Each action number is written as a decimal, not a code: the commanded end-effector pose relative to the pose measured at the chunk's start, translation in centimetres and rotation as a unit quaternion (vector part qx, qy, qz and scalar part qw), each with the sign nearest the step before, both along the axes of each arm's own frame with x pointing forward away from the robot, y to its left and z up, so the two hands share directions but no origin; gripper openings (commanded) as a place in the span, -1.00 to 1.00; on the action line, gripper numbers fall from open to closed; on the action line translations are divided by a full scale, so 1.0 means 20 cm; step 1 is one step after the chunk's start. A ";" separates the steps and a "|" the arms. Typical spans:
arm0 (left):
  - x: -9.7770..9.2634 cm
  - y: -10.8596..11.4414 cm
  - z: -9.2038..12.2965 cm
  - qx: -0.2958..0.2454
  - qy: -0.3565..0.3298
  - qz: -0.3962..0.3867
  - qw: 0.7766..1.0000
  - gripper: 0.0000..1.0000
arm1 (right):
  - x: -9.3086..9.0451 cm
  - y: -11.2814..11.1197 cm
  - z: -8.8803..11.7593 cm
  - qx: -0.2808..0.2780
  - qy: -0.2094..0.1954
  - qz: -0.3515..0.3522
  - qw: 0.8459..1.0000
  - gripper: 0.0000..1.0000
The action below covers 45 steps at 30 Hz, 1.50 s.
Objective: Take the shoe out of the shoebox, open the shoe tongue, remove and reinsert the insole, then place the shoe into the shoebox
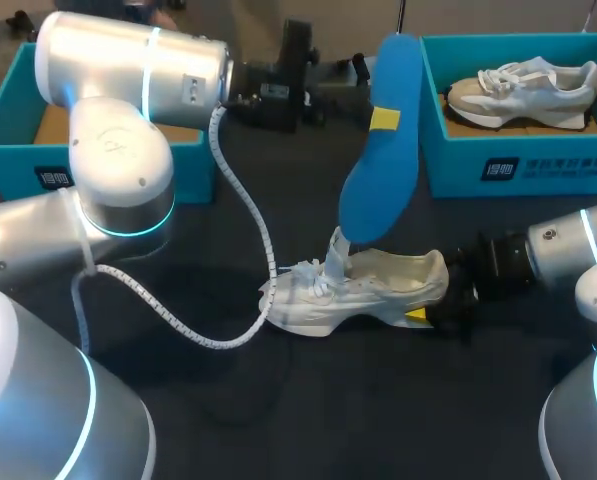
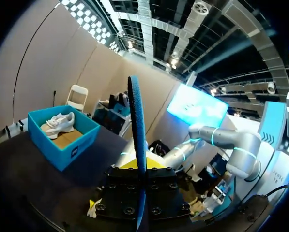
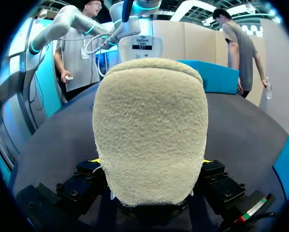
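A cream and white shoe (image 1: 368, 290) lies on the dark table, toe to the left. My right gripper (image 1: 433, 312) is shut on its heel; in the right wrist view the fuzzy heel (image 3: 151, 130) fills the space between the fingers. The blue insole (image 1: 383, 150) hangs upright above the shoe, its lower end at the shoe's opening. My left gripper (image 1: 384, 118) is shut on the insole's upper part; in the left wrist view the insole (image 2: 138, 130) stands edge-on between the fingers of that gripper (image 2: 140, 166). The blue shoebox (image 1: 518, 165) at the back right holds a second shoe (image 1: 523, 90).
A second blue box (image 1: 18, 150) stands at the back left behind my left arm. A white coiled cable (image 1: 248, 220) loops from the left arm down to the table beside the shoe's toe. Dark equipment (image 1: 278, 90) sits at the back middle.
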State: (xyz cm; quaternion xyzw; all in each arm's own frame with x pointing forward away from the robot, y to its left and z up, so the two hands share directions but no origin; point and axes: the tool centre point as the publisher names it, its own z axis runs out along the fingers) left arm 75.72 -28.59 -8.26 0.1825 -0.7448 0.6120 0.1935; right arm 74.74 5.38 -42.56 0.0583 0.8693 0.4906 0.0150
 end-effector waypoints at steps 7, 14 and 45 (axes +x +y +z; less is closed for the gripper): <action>-0.08 -0.02 0.17 -0.036 0.113 0.000 0.993 -1.00 | 0.00 0.01 -0.01 -0.001 0.000 -0.001 1.000 -1.00; -0.16 -0.06 0.30 -0.073 0.172 0.002 0.982 -1.00 | 0.00 0.01 -0.01 -0.001 0.000 -0.001 1.000 -1.00; -0.46 0.12 0.50 -0.057 0.264 0.025 0.962 -1.00 | 0.00 0.01 -0.01 -0.001 0.000 -0.001 1.000 -1.00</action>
